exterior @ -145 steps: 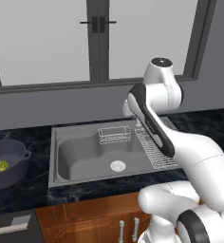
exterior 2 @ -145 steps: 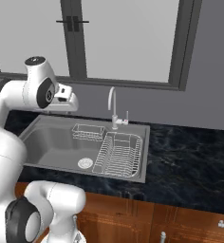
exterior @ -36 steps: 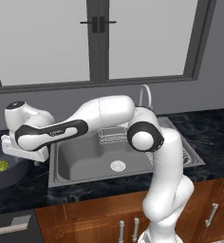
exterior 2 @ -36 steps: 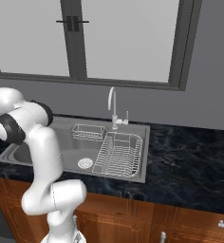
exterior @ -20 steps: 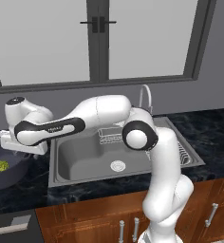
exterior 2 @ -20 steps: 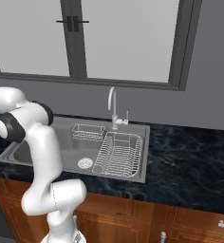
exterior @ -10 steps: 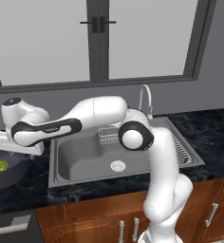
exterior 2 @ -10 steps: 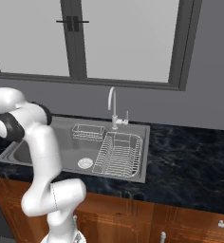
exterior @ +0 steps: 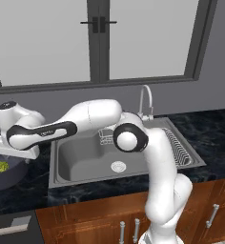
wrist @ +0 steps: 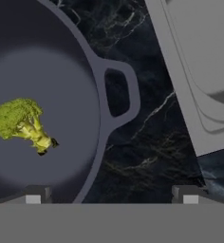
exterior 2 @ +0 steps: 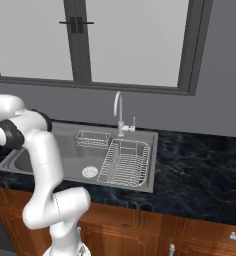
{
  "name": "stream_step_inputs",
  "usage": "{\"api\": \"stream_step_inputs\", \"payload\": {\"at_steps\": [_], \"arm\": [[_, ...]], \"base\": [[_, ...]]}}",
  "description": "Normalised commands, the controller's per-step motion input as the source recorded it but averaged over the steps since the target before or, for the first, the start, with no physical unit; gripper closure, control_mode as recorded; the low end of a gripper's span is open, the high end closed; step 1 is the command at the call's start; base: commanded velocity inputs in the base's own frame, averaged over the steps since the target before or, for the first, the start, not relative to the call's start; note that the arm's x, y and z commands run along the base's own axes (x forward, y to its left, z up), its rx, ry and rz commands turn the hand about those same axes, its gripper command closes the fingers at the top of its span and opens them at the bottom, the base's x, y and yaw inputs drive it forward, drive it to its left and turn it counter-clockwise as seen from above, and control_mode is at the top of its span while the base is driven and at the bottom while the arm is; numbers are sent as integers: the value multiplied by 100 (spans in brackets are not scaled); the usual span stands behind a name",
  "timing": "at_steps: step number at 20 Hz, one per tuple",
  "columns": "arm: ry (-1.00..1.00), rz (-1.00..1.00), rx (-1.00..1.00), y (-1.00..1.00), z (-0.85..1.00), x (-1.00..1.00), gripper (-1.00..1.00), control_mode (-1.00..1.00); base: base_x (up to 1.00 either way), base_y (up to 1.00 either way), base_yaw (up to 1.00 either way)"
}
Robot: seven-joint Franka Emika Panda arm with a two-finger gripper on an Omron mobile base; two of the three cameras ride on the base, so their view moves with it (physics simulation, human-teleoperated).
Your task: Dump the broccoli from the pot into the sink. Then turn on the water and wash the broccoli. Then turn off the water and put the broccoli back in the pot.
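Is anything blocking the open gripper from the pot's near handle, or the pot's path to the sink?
Nothing visible. The gripper hangs open above the pot rim and its loop handle, with bare countertop between pot and sink.

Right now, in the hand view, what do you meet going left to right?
broccoli → pot handle → dark countertop → sink edge

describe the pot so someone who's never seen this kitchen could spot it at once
Start at the grey steel sink under the window; on the dark marbled counter to its left sits a wide, round, dark blue-grey pot. It has loop handles, no lid, and one yellow-green broccoli floret inside.
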Motion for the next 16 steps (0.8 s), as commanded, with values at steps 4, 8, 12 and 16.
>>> {"api": "stream_step_inputs", "payload": {"at_steps": [4, 8, 12, 16], "arm": [[2, 0, 0, 13, -21, 5, -100, -100], [2, 0, 0, 7, -22, 5, -100, -100], [3, 0, -2, 6, -26, 10, -100, -100], [2, 0, -1, 4, -25, 12, -100, -100]], "base": [[0, 0, 0], [0, 0, 0], [0, 0, 0], [0, 0, 0]]}}
